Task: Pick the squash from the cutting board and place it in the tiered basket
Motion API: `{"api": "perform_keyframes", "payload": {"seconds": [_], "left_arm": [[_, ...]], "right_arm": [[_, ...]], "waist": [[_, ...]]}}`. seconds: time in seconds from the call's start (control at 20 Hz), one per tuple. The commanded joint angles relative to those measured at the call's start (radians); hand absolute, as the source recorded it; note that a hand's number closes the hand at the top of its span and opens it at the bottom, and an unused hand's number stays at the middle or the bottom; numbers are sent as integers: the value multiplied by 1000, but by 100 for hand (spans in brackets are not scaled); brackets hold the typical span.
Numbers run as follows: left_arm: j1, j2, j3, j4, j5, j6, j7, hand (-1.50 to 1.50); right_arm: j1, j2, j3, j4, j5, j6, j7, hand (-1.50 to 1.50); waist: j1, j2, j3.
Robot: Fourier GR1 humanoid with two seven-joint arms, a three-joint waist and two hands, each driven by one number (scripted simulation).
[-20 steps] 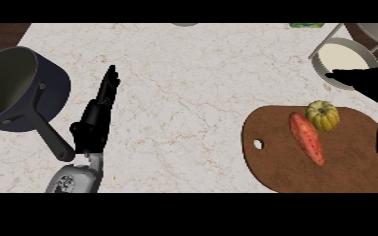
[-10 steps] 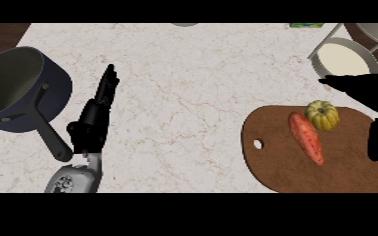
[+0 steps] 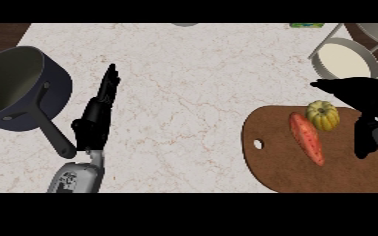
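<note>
Reaching over the far end of the cutting board (image 3: 275,166), the right hand's fingers (image 3: 326,85) point left just above the squash (image 3: 323,115). A second dark part of that hand hangs down past the squash's right side. The fingers look spread apart, with nothing clamped between them. The right hand (image 3: 356,93) is one black shape at the view's edge, so whether it touches the squash is hard to say.

The squash sits on the board, beside the upper end of a long orange-red vegetable (image 3: 306,139). The tiered basket (image 3: 319,66) stands beyond the board, near the hand.

By my judgement the task is barely begun: no grasp, no lift, no placing yet. What is left is closing on the squash, raising it and carrying it the short way to the basket.

At the view's left, the left hand (image 3: 97,114) rests with straight fingers beside a dark pot (image 3: 29,87).
</note>
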Motion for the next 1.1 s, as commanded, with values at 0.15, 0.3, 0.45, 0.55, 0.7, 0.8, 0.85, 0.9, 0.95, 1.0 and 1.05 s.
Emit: {"api": "perform_keyframes", "payload": {"seconds": [0.15, 0.3, 0.45, 0.55, 0.7, 0.8, 0.85, 0.9, 0.95, 1.0, 1.05], "left_arm": [[18, -8, 3, -109, -2, -11, 97, 0], [-55, -6, 30, 14, -6, -26, 40, 0], [-4, -16, 23, 0, -13, -27, -7, 0], [24, 26, 36, -96, 8, -67, 81, 0], [5, -51, -1, -5, -51, 7, 7, 0], [38, -12, 24, -70, -16, -47, 32, 0], [12, -11, 45, -16, -10, -45, -19, 0], [41, -39, 5, -82, -31, -24, 40, 0], [22, 7, 61, -35, 21, -85, 22, 0], [1, -64, -12, 32, -48, 20, -33, 0], [26, -20, 33, -31, -19, -42, 5, 0]], "right_arm": [[20, 46, -22, 25, 80, -15, -33, -150], [-13, 128, -3, 52, 111, 3, 20, -150], [59, 102, -16, 55, 153, -60, -46, -150], [6, 102, -35, 125, 156, -65, -81, -150], [73, 91, -31, 93, 189, -106, -133, -150], [8, 126, -41, 177, 218, -100, -131, -150], [-8, 106, -71, 189, 207, -97, -151, -150], [28, 134, -67, 111, 203, -54, -110, -150], [3, 130, -60, 200, 229, -106, -151, -150], [30, 152, -54, 177, 226, -133, -147, -150], [76, 136, -94, 51, 196, -44, -119, -150]], "waist": [[0, -1, 0], [-2, 0, 0], [-2, 0, 0], [2, -1, 0], [-3, -1, 0], [1, 0, 0], [0, 0, 0], [-1, -1, 0], [1, 0, 0], [-3, 0, 0], [-5, -2, 0]]}}
